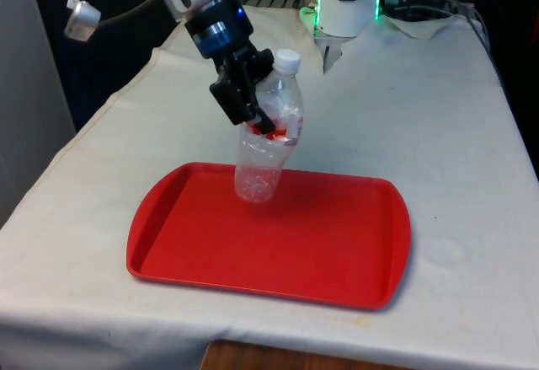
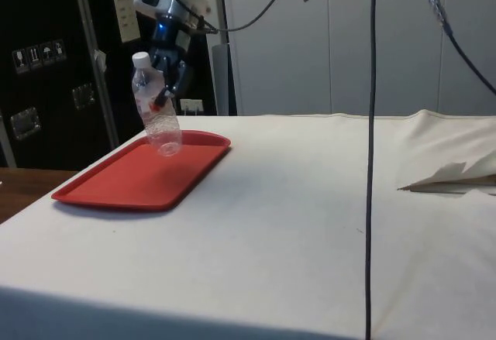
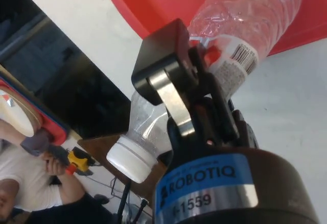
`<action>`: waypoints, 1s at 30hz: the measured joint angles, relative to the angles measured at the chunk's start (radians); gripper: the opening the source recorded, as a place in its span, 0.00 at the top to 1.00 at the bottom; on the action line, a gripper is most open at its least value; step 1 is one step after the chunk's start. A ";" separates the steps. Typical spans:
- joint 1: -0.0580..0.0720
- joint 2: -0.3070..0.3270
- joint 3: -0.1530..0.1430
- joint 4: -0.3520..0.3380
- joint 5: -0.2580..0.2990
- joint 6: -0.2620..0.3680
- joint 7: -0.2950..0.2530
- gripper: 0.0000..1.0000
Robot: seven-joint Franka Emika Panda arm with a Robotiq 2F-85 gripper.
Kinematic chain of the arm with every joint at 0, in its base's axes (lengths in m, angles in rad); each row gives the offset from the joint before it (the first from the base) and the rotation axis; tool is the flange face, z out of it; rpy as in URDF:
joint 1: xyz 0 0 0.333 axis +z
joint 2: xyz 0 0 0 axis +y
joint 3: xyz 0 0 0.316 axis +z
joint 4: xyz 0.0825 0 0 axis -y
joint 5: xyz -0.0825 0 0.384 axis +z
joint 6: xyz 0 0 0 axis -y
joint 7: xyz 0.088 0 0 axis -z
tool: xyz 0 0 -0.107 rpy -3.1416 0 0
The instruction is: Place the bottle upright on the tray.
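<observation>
Above the red tray's (image 1: 337, 243) far edge, the black tool (image 1: 257, 104) clamps a clear, white-capped bottle (image 1: 268, 163) at its label, tilted, its base just over the tray on the white-clothed counter (image 1: 438, 117).

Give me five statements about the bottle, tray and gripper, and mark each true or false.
1. The gripper is shut on the bottle. True.
2. The bottle lies flat on the white cloth. False: it is held cap-up and slightly tilted over the tray.
3. The tray is red. True.
4. The bottle's cap is missing. False: a white cap is on it.
5. The bottle is over the tray's near edge in the front view. False: it is at the far edge.
</observation>
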 measured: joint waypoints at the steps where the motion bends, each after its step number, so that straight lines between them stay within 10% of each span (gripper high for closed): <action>1: 0.000 0.004 -0.004 0.004 0.006 -0.005 -0.005 1.00; 30: -0.023 0.164 -0.091 0.154 0.219 -0.182 -0.112 1.00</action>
